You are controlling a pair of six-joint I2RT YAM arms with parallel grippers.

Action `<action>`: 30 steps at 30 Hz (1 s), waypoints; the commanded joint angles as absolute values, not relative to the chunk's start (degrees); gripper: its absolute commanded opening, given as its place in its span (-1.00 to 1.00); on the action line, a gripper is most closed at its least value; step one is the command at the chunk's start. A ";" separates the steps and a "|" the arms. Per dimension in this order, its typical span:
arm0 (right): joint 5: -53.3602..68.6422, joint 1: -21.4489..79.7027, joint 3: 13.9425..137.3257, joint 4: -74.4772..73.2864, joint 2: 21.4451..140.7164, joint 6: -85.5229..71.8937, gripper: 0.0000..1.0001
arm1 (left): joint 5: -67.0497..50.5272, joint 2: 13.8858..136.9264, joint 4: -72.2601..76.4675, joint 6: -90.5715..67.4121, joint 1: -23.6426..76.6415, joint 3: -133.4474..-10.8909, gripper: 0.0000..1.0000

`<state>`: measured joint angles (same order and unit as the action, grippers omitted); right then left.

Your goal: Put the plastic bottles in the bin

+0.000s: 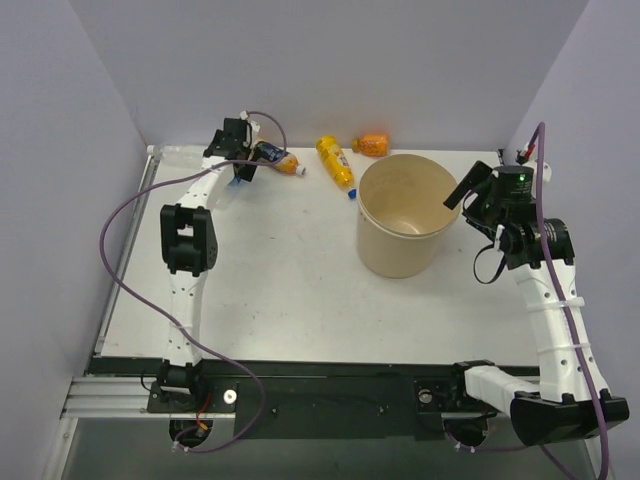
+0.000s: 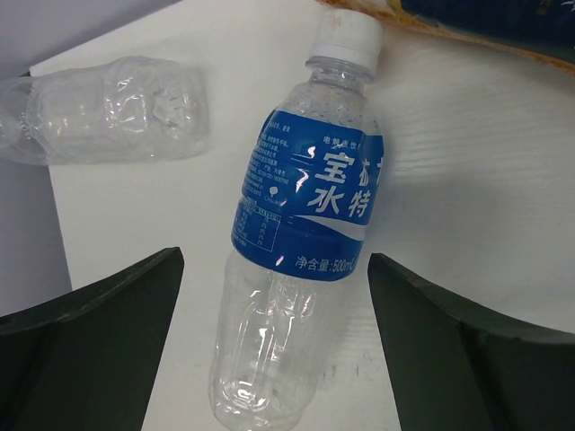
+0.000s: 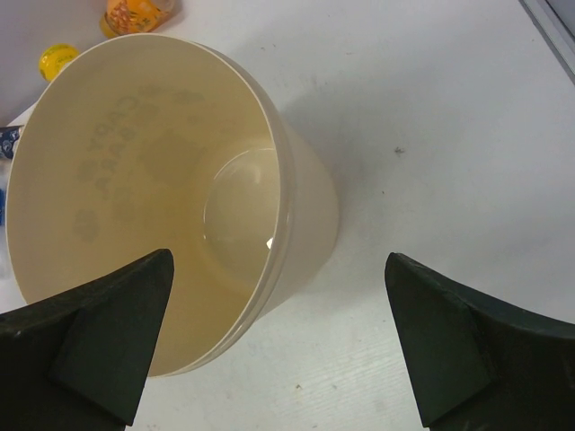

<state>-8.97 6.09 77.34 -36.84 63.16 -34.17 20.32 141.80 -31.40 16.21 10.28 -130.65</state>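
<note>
My left gripper (image 1: 240, 152) is open at the table's back left, low over the clear bottle with a blue label (image 2: 301, 233). That bottle lies on the table between my fingers (image 2: 90, 341), untouched, white cap pointing away. The orange-yellow bottle with a dark label (image 1: 278, 158) lies just right of it. The yellow bottle with a blue cap (image 1: 335, 162) and the squat orange bottle (image 1: 372, 144) lie behind the tan bin (image 1: 405, 250). My right gripper (image 1: 470, 186) is open and empty, above the bin's right rim (image 3: 287, 193). The bin looks empty inside.
A crushed clear bottle with no label (image 2: 99, 108) lies in the back left corner, also seen in the top view (image 1: 180, 153). Grey walls close the table on the left, back and right. The left arm's purple cable (image 1: 120, 215) loops over the left side.
</note>
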 commanded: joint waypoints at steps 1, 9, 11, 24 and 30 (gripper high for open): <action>-8.79 6.50 79.89 -35.51 64.42 -33.05 0.96 | 13.38 143.70 -32.69 15.65 8.00 -133.69 0.89; -7.65 6.50 80.24 -34.89 65.92 -33.49 0.96 | 9.05 144.49 -33.92 14.85 7.21 -129.21 0.64; -6.42 6.50 80.42 -34.63 66.35 -33.84 0.96 | 10.10 143.97 -34.45 14.50 7.21 -128.24 0.39; -5.00 7.65 77.53 -35.51 60.66 -35.33 0.95 | 6.34 108.66 -27.68 9.76 7.73 -94.42 0.07; -9.13 7.65 76.55 -37.88 54.77 -33.31 0.94 | -12.63 89.31 -30.33 3.35 12.11 -90.09 0.07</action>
